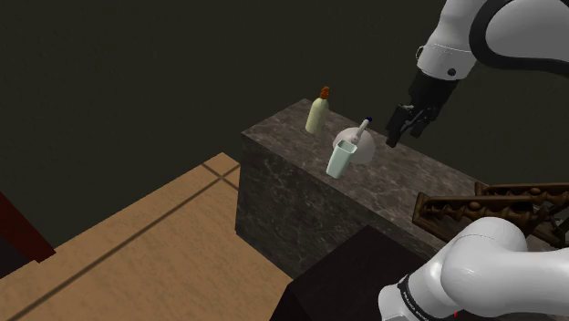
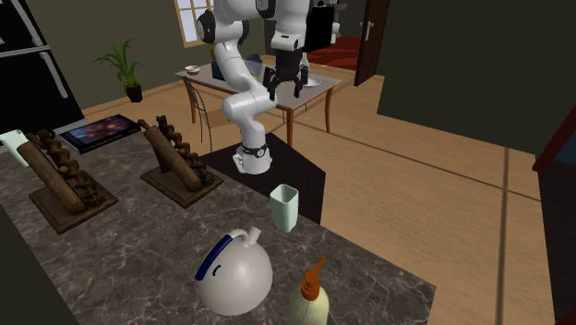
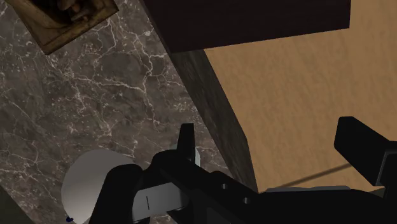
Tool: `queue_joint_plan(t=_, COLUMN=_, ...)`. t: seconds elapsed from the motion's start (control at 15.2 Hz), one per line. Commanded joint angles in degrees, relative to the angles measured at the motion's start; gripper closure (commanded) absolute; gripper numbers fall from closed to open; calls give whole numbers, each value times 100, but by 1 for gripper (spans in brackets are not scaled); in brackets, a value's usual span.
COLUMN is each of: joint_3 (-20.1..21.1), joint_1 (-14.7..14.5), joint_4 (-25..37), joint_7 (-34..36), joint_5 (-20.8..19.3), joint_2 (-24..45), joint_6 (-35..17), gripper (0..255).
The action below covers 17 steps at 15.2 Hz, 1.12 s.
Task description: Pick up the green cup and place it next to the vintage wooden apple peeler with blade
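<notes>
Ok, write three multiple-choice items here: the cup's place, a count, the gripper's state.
1. The pale green cup stands
A. at the counter's edge, beside the white jug
B. on the floor
C. on the robot's stand
2. Wooden racks on the counter:
A. one
B. two
C. four
3. The gripper is
A. open, holding nothing
B. shut on the cup
C. shut on a bottle

Key: 1 A, the cup is at the edge by the jug; 2 B, the second exterior view shows a pair; 3 A, its fingers stand apart, clasping nothing.
</notes>
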State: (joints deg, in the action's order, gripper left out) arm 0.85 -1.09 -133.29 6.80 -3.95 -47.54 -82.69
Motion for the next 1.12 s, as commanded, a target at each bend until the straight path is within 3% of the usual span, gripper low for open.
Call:
queue_joint_plan(t=0.0, joint_3=0, joint_1=0, joint_4=0, joint_7=0, joint_5=0, joint_2=0, joint_6=0, gripper=0)
queue_joint_plan(t=0.53, joint_3=-600, joint_1=60, joint_4=-246, joint_7=-623, joint_5=-209, joint_2=1120, joint_6=-1445, gripper=0)
queue_joint_plan(t=1.06, joint_3=-1133, joint_1=53, joint_4=44, joint_7=-1301, joint_5=-139, joint_2=2641, joint_6=-2730, gripper=0)
